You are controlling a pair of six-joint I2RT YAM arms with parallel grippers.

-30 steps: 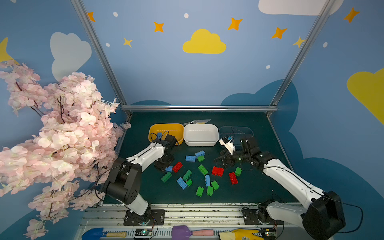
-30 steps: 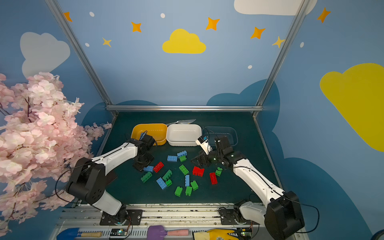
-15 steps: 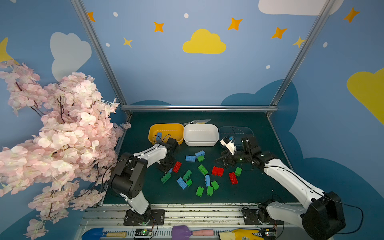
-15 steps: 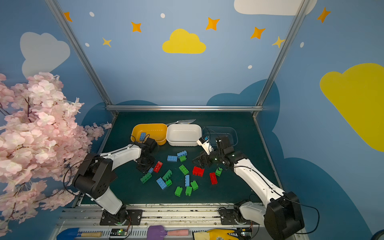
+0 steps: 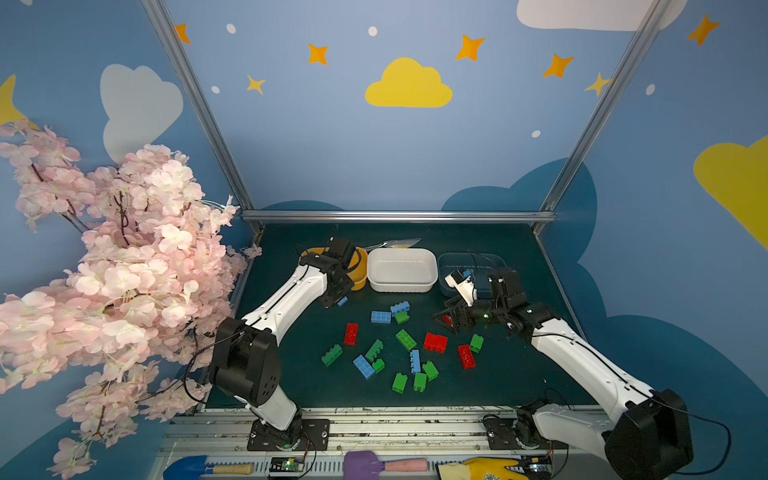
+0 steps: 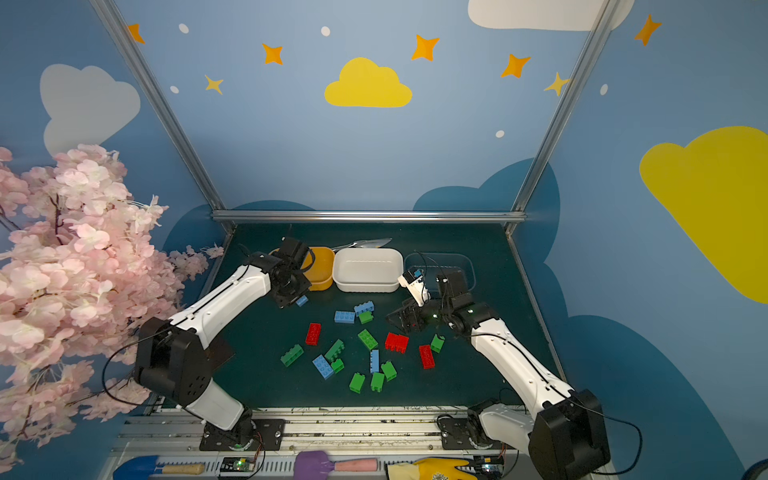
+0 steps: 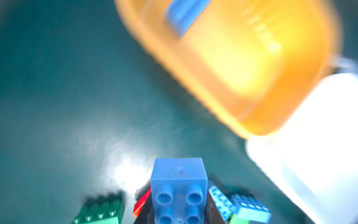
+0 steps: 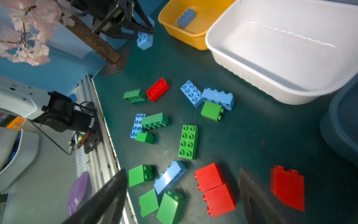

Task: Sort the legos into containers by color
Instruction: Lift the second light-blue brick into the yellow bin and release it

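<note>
The left gripper (image 5: 338, 296) is clamped tight on a long light-blue studded plastic brick (image 8: 144, 40). It holds the brick just beside the yellow-orange shallow plastic tub (image 8: 187, 39), in which a long light-blue brick (image 8: 186, 17) lies. The right gripper (image 5: 449, 322) is spread wide and grips nothing, low over the dark green mat (image 5: 498, 374) near two red bricks (image 8: 214, 189) lying side by side. More red, green and light-blue bricks (image 5: 405, 338) lie scattered in front of the white tub (image 5: 402, 286) and the dark blue-grey tub (image 5: 451, 262).

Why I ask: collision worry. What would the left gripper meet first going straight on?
Likely bare dark green mat, just short of the yellow-orange plastic tub; the long light blue plastic brick in the left gripper would land first.
</note>
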